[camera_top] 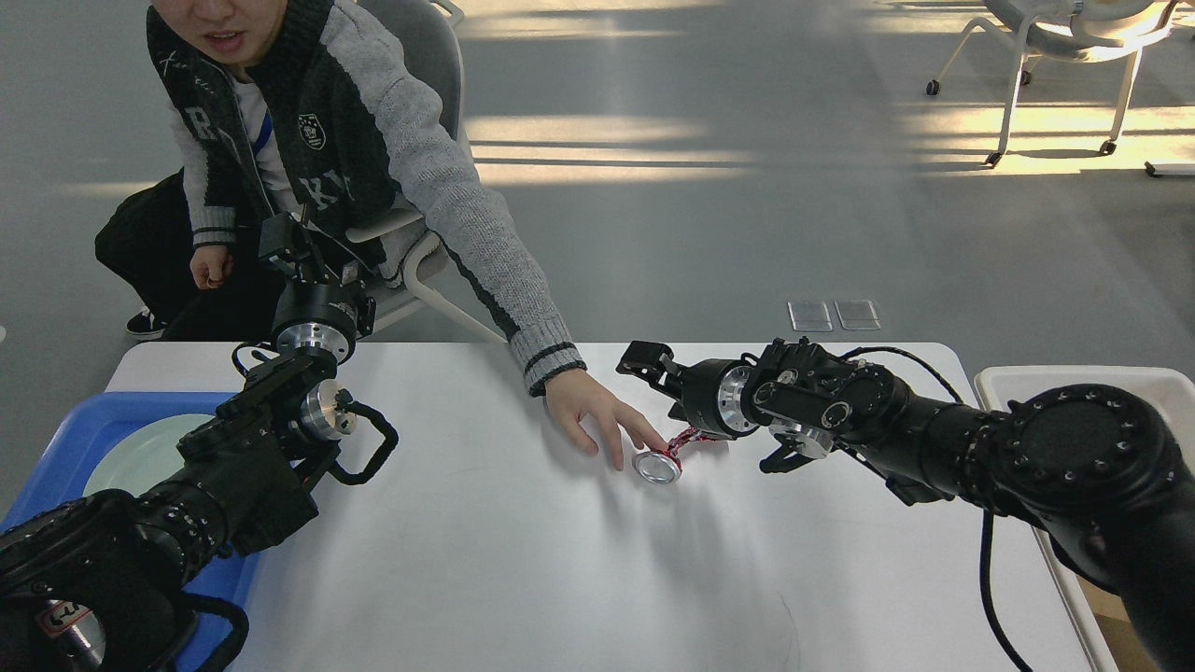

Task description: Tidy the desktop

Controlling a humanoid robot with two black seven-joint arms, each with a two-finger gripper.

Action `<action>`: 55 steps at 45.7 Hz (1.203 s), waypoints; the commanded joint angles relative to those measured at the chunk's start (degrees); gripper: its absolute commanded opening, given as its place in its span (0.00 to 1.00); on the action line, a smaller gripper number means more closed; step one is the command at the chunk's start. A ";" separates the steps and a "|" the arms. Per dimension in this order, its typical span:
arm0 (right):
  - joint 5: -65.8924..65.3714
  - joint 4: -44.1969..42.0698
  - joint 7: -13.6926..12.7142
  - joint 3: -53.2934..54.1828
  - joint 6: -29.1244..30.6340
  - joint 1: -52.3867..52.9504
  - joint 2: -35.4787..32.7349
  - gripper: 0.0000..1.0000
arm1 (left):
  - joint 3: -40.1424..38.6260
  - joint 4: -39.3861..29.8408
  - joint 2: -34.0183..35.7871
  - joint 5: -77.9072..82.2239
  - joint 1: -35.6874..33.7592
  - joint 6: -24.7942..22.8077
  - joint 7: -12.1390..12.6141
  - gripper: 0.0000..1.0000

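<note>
The white desktop [523, 560] fills the lower part of the head view. A crushed red can with a silver end [661, 464] lies on it near the middle. My right gripper [658, 373] hovers just above and to the right of the can. Only its upper finger [642, 357] shows clearly, but the gripper is open and does not grip the can. A person's hand [597, 415] rests on the desktop with a fingertip touching the can. My left gripper [285, 241] is raised past the desktop's far left edge. It is dark against the person, with nothing visibly in it.
A blue tray [56, 448] holding a pale green plate [140, 453] sits at the left under my left arm. A white bin [1036, 378] stands at the right edge. The seated person leans in from the far left. An office chair [1055, 56] stands far back right.
</note>
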 commanded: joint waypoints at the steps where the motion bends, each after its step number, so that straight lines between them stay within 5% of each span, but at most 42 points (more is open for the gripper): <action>1: -0.02 0.36 0.16 -1.51 0.09 0.22 -0.60 1.00 | 0.00 0.00 0.00 0.00 0.00 0.09 0.00 0.96; 20: -8.89 1.33 0.42 -6.17 0.17 0.39 -4.21 1.00 | 0.00 0.00 0.00 0.00 0.00 0.00 0.00 0.96; 55: -9.60 -0.52 0.34 -7.75 -0.18 -4.26 2.38 1.00 | 0.00 0.00 0.00 0.00 0.00 0.00 0.00 0.96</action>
